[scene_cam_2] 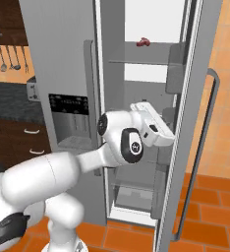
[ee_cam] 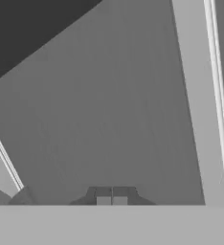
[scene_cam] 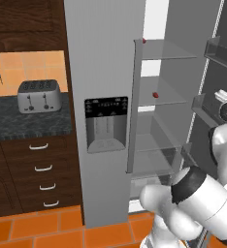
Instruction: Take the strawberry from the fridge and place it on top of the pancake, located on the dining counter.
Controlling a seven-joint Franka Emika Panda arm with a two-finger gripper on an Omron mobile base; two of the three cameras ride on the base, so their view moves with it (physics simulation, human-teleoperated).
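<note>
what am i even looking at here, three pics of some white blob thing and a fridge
The white blob is a robot arm on a driving base. Two pictures come from cameras on that base, behind the arm on either side. The grey one looks along its gripper, whose fingertips sit together, holding nothing. The fridge stands open. On its glass shelves lie a tiny red strawberry and, higher up, a darker lumpy red item. A toaster sits on the dark counter at the left.
</note>
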